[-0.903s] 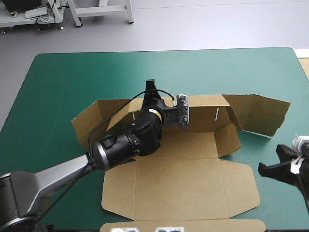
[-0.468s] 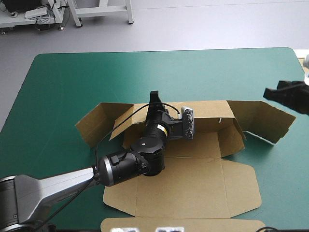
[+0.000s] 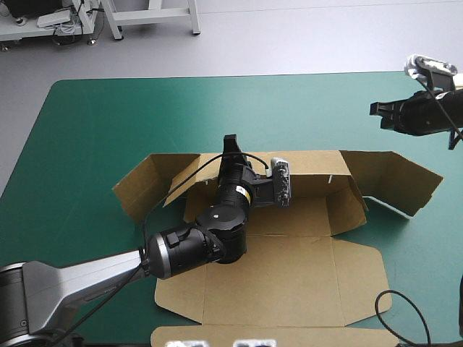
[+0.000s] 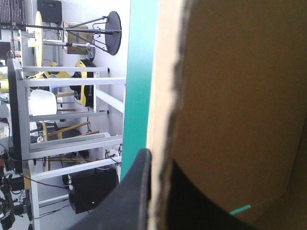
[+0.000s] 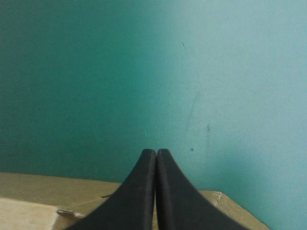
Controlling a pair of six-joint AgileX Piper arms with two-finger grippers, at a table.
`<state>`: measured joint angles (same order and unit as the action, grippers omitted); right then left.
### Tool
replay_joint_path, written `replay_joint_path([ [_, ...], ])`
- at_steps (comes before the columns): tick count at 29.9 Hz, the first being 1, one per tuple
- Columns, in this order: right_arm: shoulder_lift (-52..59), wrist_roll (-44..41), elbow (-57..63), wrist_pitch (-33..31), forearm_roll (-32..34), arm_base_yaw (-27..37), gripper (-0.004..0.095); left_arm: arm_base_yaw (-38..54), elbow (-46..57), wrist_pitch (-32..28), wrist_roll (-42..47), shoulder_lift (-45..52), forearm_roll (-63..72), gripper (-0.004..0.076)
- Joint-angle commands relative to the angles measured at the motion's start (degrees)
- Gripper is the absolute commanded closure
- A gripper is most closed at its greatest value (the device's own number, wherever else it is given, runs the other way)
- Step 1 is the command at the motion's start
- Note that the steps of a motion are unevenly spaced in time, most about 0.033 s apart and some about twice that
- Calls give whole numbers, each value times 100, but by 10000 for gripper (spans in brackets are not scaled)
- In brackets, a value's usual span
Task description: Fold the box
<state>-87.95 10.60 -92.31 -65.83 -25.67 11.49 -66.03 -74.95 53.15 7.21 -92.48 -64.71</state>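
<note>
Teal-green tabletop (image 3: 108, 123): carries it all, with bare cover around the right claw, but box board around the left one.

Brown box (image 3: 289, 282): lies mid-tabletop as a cut sheet, partly raised. Shows its broad front panel (image 3: 268, 278) flat toward the near edge, on the near side of the left claw. Stands its long back wall (image 3: 311, 165) upright, exactly where that claw bites. Angles one side flap (image 3: 141, 184) out to that claw's left and a longer one (image 3: 396, 177) out to its right, below and just short of the right claw.

Left claw (image 3: 230, 144): reaches in over the box floor and grasps the back wall's top edge. Seen from its own wrist, pinches the board with one black finger (image 4: 139, 191) on the outer face and the other on the inner face, all but closed with the sheet between.

Right claw (image 3: 375, 110): hovers raised near the far right corner, apart from the box. Clenched on nothing, fingers (image 5: 144, 191) meeting in one pointed arch over bare cover, with a strip of brown board under their bases.
</note>
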Motion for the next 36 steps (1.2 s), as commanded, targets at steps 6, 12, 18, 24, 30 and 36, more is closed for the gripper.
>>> replay_joint_path([
  [6, -413, 298, -202, -573, -145, -7, 921, -57, -121, 15, 137, 259, -372, 733],
  [12, -260, 272, 69, -573, -119, -7, 921, -57, -121, 15, 144, 259, -372, 733],
  [18, 52, 443, 751, -573, 27, 5, 921, -57, -121, 41, 406, 259, -372, 733],
  [24, 347, 466, 1001, -573, 4, 5, 921, -57, -121, 57, 440, 259, -372, 733],
  [30, 624, 466, 1294, -573, 222, 12, 921, -57, -121, 57, 858, 259, -372, 733],
  [36, 810, 466, 1561, -573, 179, 12, 921, -57, -121, 57, 1186, 259, -350, 733],
])
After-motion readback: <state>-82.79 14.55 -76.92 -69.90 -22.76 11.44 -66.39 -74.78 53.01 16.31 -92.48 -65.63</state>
